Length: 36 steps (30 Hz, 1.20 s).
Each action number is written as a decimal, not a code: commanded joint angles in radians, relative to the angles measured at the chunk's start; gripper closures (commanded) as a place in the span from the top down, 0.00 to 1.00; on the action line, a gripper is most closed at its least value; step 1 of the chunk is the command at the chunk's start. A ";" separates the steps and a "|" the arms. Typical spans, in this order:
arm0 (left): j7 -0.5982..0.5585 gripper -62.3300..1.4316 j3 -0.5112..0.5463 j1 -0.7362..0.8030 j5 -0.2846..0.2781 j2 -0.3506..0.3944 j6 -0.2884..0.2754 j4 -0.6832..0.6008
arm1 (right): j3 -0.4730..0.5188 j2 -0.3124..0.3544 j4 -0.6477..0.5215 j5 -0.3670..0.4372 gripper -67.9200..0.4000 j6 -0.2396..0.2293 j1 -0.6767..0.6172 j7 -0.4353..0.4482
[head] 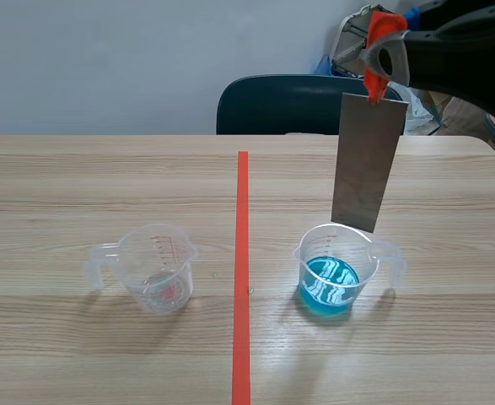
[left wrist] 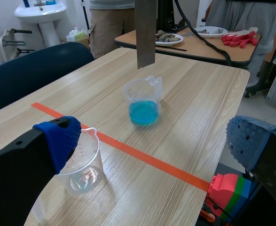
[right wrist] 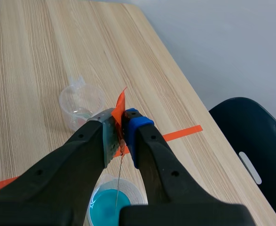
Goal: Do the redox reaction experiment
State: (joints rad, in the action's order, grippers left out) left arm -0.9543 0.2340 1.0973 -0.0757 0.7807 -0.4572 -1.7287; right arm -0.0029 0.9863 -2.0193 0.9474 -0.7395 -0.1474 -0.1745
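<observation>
Metal strip (head: 368, 160) clamped in right end effector (right wrist: 122, 127) | tip seemingly above blue beaker (head: 331, 287) | left end effector (left wrist: 156, 139) agape, wrist-view only

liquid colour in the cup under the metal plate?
Bright blue liquid. It shows best in the left wrist view.

Bright even light, soft shadows, sharp focus

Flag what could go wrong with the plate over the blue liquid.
1. The metal plate hangs slightly tilted and looks a little over half as wide as the mouth of the cup of blue liquid; lowered, it may catch the rim and tip it.
2. The right end effector pinches only the plate's taped top edge, so it might slip or swing.
</observation>
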 commanded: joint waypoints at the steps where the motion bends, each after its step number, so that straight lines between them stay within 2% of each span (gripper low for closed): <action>1: -0.014 1.00 -0.008 -0.003 -0.009 -0.015 -0.001 -0.015 | 0.004 -0.009 -0.010 0.014 0.01 -0.006 0.021 0.011; 10: -0.014 1.00 -0.008 -0.003 -0.009 -0.016 -0.001 -0.015 | -0.136 -0.024 -0.009 0.014 0.01 -0.006 0.159 -0.011; 20: -0.014 1.00 -0.008 -0.003 -0.009 -0.016 -0.001 -0.015 | -0.360 -0.106 0.023 -0.001 0.02 -0.006 0.370 -0.056; 29: -0.014 1.00 -0.008 -0.003 -0.009 -0.015 -0.001 -0.015 | -0.547 -0.218 0.130 -0.001 0.02 -0.006 0.561 -0.070; 36: -0.014 1.00 -0.008 -0.003 -0.009 -0.015 -0.001 -0.015 | -0.689 -0.338 0.203 -0.024 0.02 -0.006 0.691 -0.108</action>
State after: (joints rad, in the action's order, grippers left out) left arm -0.9539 0.2340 1.0969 -0.0761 0.7780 -0.4572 -1.7287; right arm -0.6998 0.6563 -1.8133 0.9211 -0.7391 0.5236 -0.2977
